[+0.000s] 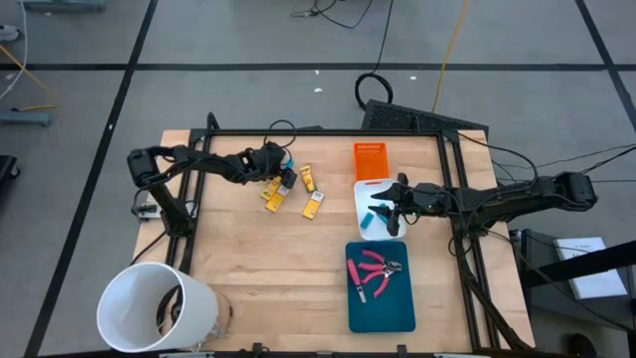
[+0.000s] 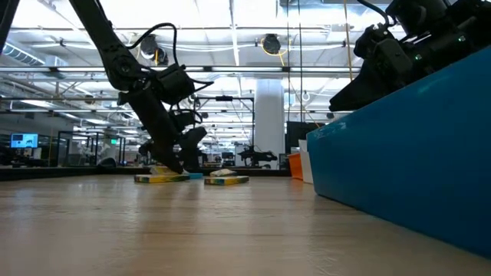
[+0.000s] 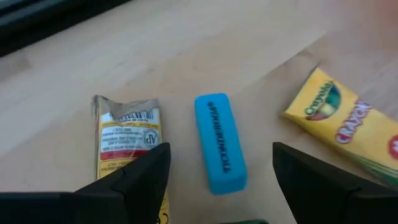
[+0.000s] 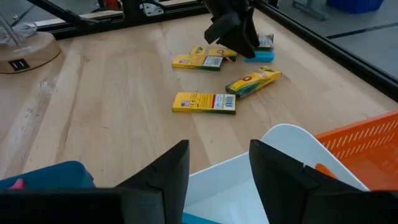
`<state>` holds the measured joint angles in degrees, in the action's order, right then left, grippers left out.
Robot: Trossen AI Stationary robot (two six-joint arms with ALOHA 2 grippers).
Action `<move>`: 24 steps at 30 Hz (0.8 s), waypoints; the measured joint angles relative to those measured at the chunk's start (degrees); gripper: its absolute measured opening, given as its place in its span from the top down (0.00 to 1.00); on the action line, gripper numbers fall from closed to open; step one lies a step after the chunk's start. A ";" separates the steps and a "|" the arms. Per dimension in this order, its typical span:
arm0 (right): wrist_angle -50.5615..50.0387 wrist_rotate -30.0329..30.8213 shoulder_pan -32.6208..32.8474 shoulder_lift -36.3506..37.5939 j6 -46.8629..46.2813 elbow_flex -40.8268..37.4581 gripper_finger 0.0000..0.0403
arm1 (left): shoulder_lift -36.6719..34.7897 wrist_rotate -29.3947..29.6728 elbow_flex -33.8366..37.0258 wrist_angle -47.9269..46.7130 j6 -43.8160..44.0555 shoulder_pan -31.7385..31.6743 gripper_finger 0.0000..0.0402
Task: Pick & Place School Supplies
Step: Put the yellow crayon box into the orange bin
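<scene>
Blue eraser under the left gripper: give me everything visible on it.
The light-blue rectangular eraser is a stubby block with rounded corners, matte and rubbery-looking, with dark lettering printed along its top face. It lies flat on the pale wooden table, between a crumpled yellow crayon box and a second yellow crayon box, apart from both. The open left gripper hovers with one dark finger on each side; no contact shows.
</scene>
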<state>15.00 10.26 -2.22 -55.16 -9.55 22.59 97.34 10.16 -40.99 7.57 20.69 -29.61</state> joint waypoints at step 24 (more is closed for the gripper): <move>-0.11 -0.07 0.00 0.00 -0.12 0.02 0.60 | -3.90 8.90 0.09 -17.30 0.94 -1.08 0.29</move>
<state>14.90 10.20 -2.22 -55.16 -9.67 22.61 93.43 19.06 -40.91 -9.73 21.63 -30.69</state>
